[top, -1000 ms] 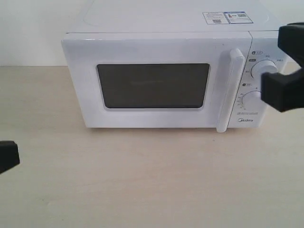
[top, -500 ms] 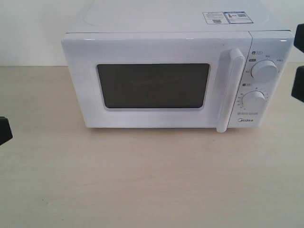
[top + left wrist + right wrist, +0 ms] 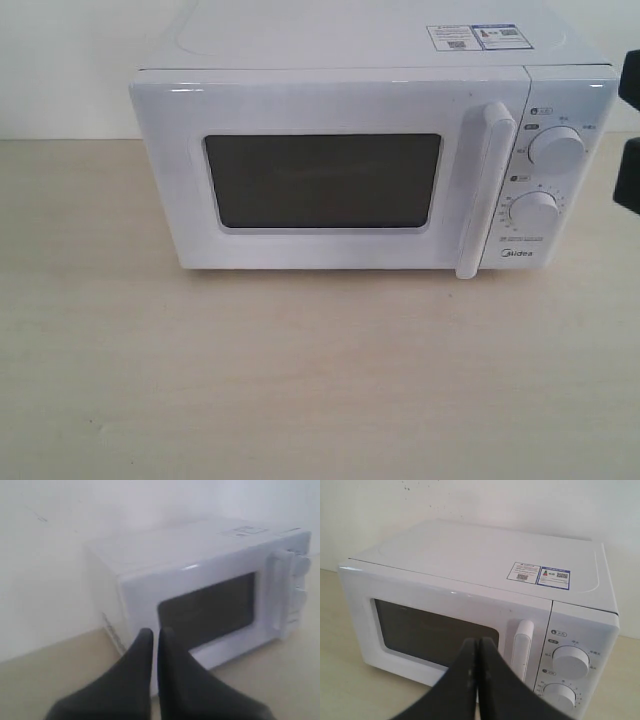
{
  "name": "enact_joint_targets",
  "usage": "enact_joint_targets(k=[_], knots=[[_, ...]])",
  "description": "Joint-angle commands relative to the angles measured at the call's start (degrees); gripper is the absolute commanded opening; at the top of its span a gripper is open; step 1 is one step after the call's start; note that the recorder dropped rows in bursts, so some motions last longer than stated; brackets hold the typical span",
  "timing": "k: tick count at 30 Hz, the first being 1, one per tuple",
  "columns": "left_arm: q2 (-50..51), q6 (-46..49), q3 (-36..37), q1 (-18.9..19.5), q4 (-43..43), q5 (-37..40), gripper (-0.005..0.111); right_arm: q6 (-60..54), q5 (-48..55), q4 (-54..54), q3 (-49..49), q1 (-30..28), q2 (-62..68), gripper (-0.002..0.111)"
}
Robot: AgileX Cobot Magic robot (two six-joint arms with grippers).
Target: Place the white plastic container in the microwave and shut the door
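The white boxy countertop microwave (image 3: pixel 340 170) stands on the pale wood-grain bench (image 3: pixel 300 380) with its white side-hinged door (image 3: pixel 300 105) already flush against the body, so the closing step looks done. The white plastic container shows in no view: it is in neither hand, nowhere on the bench around them, and the door's dark rectangular window (image 3: pixel 322 180) is too dim to reveal anything behind it. My judgement is that the container sits inside and the task is at or near its end, but the pictures cannot confirm that. The left hand (image 3: pixel 155 632) is clenched on nothing, its two black fingers nearly touching with only a thin slit between them; the microwave lies out in front of it, well apart, with the window straight ahead of the fingertips. The right hand (image 3: pixel 479 642) is likewise pressed shut and empty, hanging clear of the microwave, with the vertical white bar handle (image 3: pixel 522 642) ahead of its tips and the two round white dials (image 3: pixel 570 661) just beyond that. In the exterior view the right hand is cut off at the frame edge, only two black pieces showing beside the dial end, and the left hand is out of that view altogether. The left wrist view is soft, so the printed sticker (image 3: pixel 539 573) on the microwave's top shows clearly only in the exterior and right wrist views, and its text is too small to make out.
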Motion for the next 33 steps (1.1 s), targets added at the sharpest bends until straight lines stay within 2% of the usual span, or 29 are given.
enact_joint_targets(k=[1, 3, 4, 6, 11, 15, 17, 18, 20, 24, 27, 29, 33], knots=[[-10.0, 0.1, 0.3, 7.3, 9.5, 0.6, 0.004, -0.1, -0.1, -0.4, 0.2, 0.1, -0.2, 0.000], [-10.0, -0.1, 0.3, 10.8, 12.9, -2.2, 0.004, -0.1, -0.1, -0.4, 0.2, 0.1, -0.2, 0.000], [-10.0, -0.1, 0.5, 11.3, 13.0, -3.6, 0.004, -0.1, -0.1, -0.4, 0.2, 0.1, -0.2, 0.000], [-10.0, -0.4, 2.5, 11.4, 13.9, -7.6, 0.004, -0.1, -0.1, -0.4, 0.2, 0.1, -0.2, 0.000], [-10.0, -1.3, 12.9, 11.4, 13.7, -19.5, 0.004, -0.1, -0.1, -0.4, 0.2, 0.1, -0.2, 0.000], [-10.0, -9.5, 18.7, 11.4, 13.7, -20.9, 0.004, -0.1, -0.1, -0.4, 0.2, 0.1, -0.2, 0.000], [-10.0, -19.5, 22.2, 11.4, 17.5, -23.2, 0.004, -0.1, -0.1, -0.4, 0.2, 0.1, -0.2, 0.000], [-10.0, -25.2, 22.2, 11.4, 20.0, -22.6, 0.004, -0.1, -0.1, -0.4, 0.2, 0.1, -0.2, 0.000], [-10.0, -29.6, 22.2, 11.4, 23.9, -18.4, 0.004, -0.1, -0.1, -0.4, 0.2, 0.1, -0.2, 0.000], [-10.0, -31.7, 22.2, 11.4, 27.7, -15.9, 0.004, -0.1, -0.1, -0.4, 0.2, 0.1, -0.2, 0.000], [-10.0, -39.1, 22.2, 11.4, 27.8, -6.3, 0.004, -0.1, -0.1, -0.4, 0.2, 0.1, -0.2, 0.000], [-10.0, -42.4, 22.2, 11.4, 27.2, -7.3, 0.004, -0.1, -0.1, -0.4, 0.2, 0.1, -0.2, 0.000], [-10.0, -42.2, 22.2, 11.4, 27.4, -7.3, 0.004, -0.1, -0.1, -0.4, 0.2, 0.1, -0.2, 0.000]])
